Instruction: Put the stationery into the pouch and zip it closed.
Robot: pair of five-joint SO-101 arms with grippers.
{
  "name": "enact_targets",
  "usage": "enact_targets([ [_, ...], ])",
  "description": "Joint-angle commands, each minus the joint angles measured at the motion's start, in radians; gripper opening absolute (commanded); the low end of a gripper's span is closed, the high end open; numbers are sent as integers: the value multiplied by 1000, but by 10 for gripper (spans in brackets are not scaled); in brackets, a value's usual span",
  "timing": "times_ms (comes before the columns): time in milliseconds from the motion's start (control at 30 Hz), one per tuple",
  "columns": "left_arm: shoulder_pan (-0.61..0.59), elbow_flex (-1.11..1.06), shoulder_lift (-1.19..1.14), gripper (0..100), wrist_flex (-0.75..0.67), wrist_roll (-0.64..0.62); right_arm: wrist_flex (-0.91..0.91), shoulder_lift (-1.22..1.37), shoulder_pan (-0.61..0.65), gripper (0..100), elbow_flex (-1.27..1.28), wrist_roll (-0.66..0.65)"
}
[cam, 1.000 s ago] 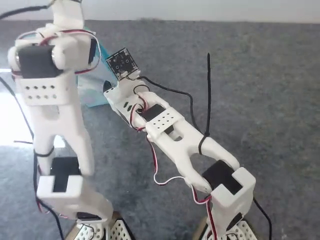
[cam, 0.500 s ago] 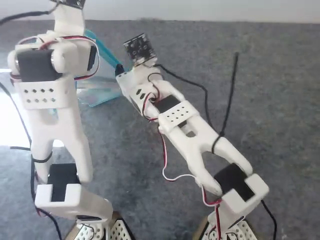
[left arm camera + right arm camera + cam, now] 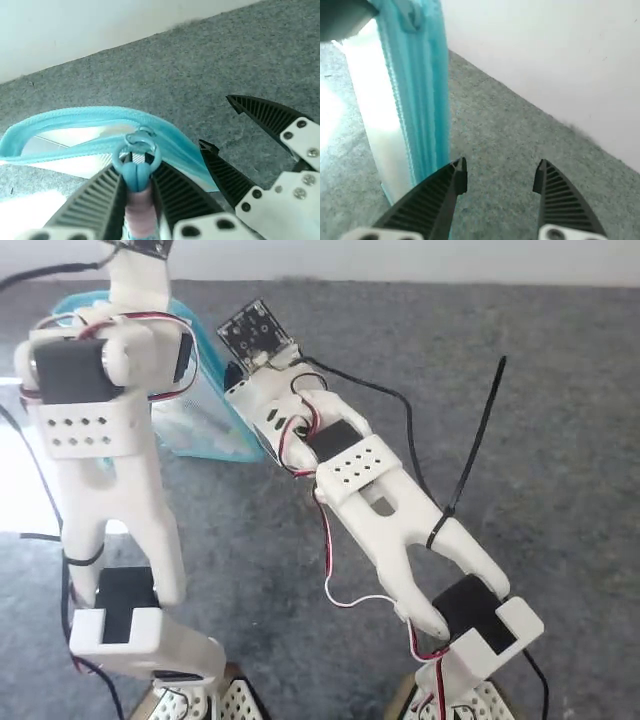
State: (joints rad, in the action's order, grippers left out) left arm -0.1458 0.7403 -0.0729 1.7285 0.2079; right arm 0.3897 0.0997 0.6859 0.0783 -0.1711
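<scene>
Pouch (image 3: 215, 425) partly behind left arm (image 3: 105, 460)

The high view looks down over the tabletop (image 3: 540, 360) from behind the arms (image 3: 380, 500). The wrist views sit close behind the left fingers (image 3: 95, 195) and right fingers (image 3: 432, 205), facing outward; all share the pouch (image 3: 205, 425) beyond them.

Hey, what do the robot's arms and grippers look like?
The left arm and right arm are white plastic with black motors, rows of small holes and red-white-black wires. A black cable tie wraps the right one. The left gripper and right gripper have black ribbed fingers.
</scene>
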Motion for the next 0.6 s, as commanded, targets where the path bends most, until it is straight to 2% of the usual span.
enact_targets([
  [0,-8,-13,55,12,28,11,143,-110,7,219,-83,-14],
  [267,-32,-13,54,12,28,15,251,-223,27,173,-29,-63],
  [433,-63,-19,54,12,28,40,105,-288,105,195,143,-75],
  [567,-72,-19,55,12,28,41,53,-254,107,195,140,-74],
])
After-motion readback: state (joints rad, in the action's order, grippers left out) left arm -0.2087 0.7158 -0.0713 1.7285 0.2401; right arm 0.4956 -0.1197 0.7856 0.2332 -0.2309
